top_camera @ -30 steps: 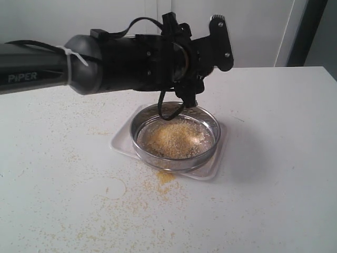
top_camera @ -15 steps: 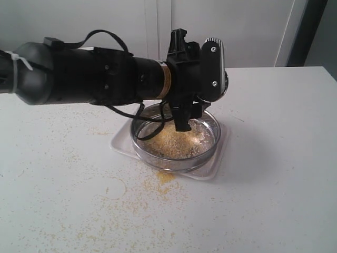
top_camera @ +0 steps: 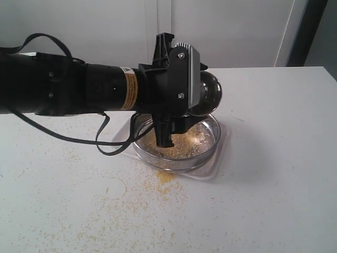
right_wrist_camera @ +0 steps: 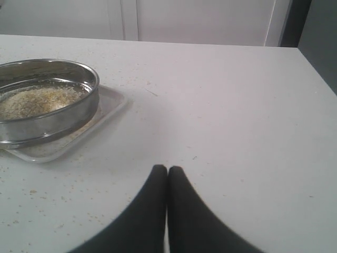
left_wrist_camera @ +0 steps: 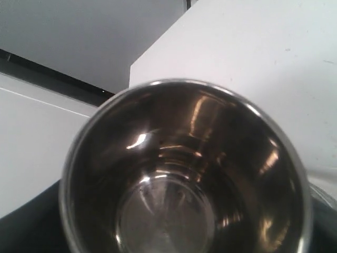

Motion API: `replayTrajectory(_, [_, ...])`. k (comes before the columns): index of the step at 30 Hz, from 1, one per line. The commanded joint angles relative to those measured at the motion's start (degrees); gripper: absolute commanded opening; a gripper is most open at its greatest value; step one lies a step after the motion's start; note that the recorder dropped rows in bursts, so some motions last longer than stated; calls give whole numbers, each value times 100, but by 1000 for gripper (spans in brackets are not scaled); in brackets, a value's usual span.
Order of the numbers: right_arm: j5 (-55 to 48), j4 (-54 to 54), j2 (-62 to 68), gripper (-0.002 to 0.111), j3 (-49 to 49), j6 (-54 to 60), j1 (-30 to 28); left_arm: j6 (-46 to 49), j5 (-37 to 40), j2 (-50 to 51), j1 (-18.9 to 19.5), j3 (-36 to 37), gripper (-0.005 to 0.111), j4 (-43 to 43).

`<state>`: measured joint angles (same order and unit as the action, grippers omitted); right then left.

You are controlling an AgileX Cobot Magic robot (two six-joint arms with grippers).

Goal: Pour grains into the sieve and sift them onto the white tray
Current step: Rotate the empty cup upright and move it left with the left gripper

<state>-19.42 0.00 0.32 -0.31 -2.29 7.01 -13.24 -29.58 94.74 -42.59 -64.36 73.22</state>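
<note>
Left jaws grip an empty steel cup (left_wrist_camera: 184, 174) tipped over the sieve (top_camera: 176, 163) on the white tray (top_camera: 210, 171); right jaws closed.

Soft, even light; a faint shadow falls beside the sieve (top_camera: 175, 142), and glare streaks the close, blurry steel cup (left_wrist_camera: 184, 174).

left claw (top_camera: 196, 103): clamped on cup (top_camera: 210, 90), tipped sideways | right claw (right_wrist_camera: 167, 176): closed
</note>
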Motion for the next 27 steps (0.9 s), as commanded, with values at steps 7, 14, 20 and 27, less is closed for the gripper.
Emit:
replayTrajectory(7, [21, 0, -32, 0, 31, -21, 30, -193, -66, -704, 754, 778, 0, -1247])
replayTrajectory(14, [21, 0, -32, 0, 31, -21, 30, -1590, 358, -943, 1567, 994, 0, -1448])
replayTrajectory(20, [21, 0, -32, 0, 31, -21, 30, -2836, 652, -1006, 2245, 1079, 0, -1448])
replayTrajectory(27, [21, 0, -32, 0, 31, -21, 30, -3617, 707, -978, 2941, 1265, 0, -1490])
